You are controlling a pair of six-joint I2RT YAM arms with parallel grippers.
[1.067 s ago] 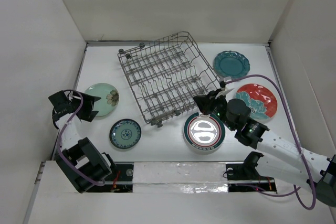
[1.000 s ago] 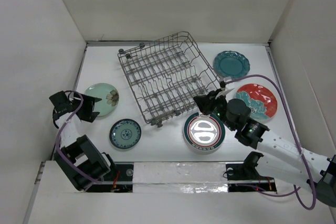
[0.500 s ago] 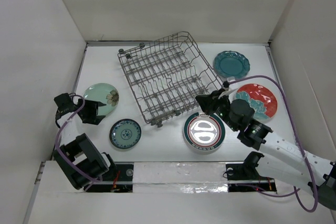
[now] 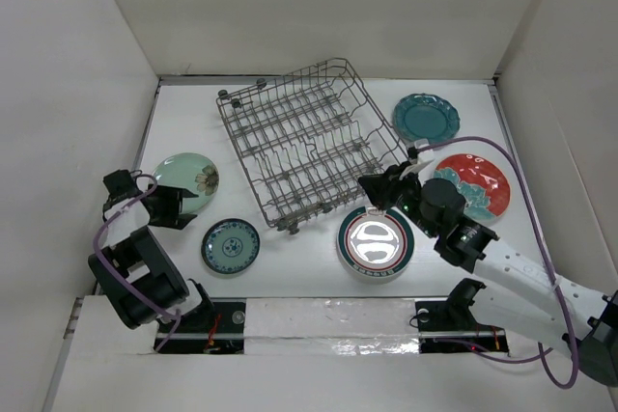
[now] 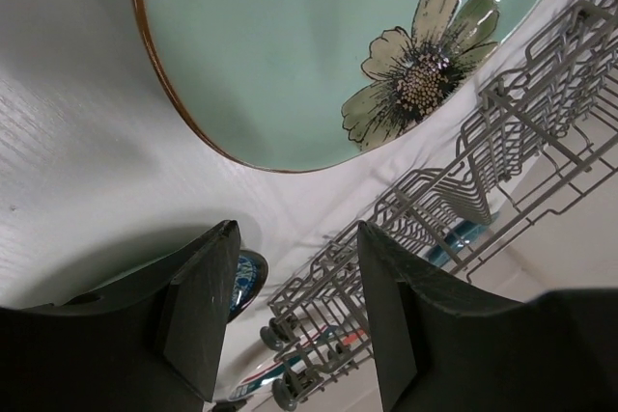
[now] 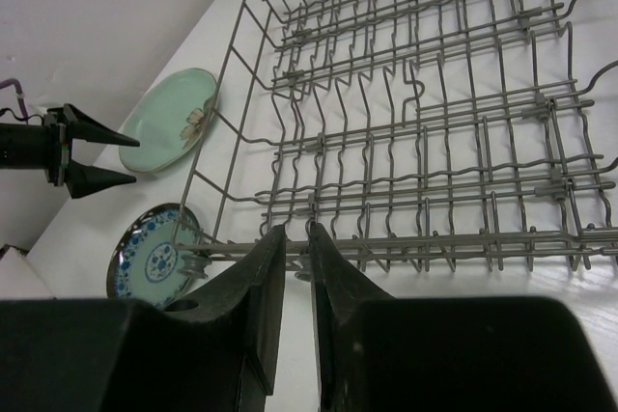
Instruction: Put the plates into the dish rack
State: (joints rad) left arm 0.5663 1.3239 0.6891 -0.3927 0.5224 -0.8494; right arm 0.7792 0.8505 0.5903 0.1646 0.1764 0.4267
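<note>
Holds left fingers [image 5: 198, 315] apart by green plate [image 5: 290, 45]. Sets right fingers [image 6: 256, 296] almost together at rack [image 6: 435, 235]; cannot tell if gripping.

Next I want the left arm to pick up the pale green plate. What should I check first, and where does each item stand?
1. Left gripper jaws open: ok.
2. Pale green plate rim between its fingers: not ok, plate lies ahead of the tips.
3. Plate flat on the table: ok.
4. Dish rack free of plates: ok.
5. Right gripper holding the rack's near rim: cannot tell.
</note>
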